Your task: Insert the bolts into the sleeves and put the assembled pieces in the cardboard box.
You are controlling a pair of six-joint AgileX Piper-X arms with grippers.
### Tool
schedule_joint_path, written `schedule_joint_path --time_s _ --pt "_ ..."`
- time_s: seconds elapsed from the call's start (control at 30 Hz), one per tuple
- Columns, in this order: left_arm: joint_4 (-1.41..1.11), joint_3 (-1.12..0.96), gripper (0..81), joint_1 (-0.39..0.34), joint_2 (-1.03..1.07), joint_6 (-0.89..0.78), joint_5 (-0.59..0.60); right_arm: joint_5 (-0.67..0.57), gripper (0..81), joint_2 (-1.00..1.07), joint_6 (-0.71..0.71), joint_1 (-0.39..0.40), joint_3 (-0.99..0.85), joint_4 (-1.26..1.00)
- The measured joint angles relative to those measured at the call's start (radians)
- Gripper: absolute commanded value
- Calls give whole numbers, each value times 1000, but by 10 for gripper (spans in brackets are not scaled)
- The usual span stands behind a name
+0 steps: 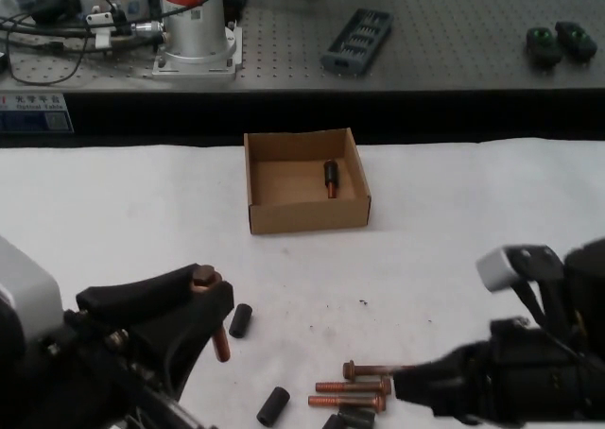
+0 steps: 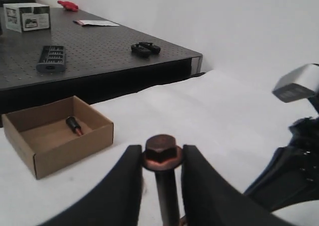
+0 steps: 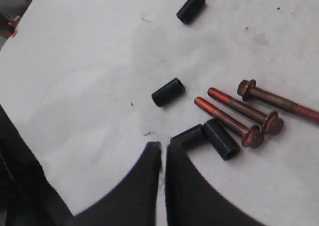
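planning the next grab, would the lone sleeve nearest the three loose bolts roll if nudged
Likely yes: the sleeve lies on its side on the flat sheet and looks roundish, so a sideways push should roll it. It looks rigid, unlikely to deform. Its smooth dark surface may slip when pinched.

We find no print that we can read. A blue label (image 1: 34, 113) on the front edge of the dark bench (image 1: 454, 51) carries pale marks too small to make out. A white carton (image 2: 27, 16) there bears a printed panel, likewise illegible.
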Motion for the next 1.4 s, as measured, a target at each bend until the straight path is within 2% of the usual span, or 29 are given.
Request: schedule_joint_path --time_s 0.1,0.27,0.3,0.33,0.47,0.57,0.9,1.23,1.4 --pt "-14 22 6 -13 -18 13 -9 0 6 47 6 0 -35 -10" --pt "-26 65 6 -18 -49 29 -12 0 337 147 -23 0 -85 9" --pt "-30 69 6 -18 -50 29 -16 2 356 165 -51 0 -99 28" --pt "-30 70 6 -18 -49 29 -16 6 349 182 -92 0 -117 57" --pt "-40 70 6 -18 -49 30 -16 83 239 249 -252 0 -221 234" --pt "-47 70 6 -18 -49 30 -16 145 213 268 -345 0 -265 312" --pt "-46 70 6 -18 -49 57 -16 227 213 279 -529 12 -377 483" --pt "-46 70 6 -18 -49 80 -16 342 213 460 -718 144 -468 617" --pt "-46 70 6 -18 -49 80 -24 373 213 508 -769 151 -483 635"
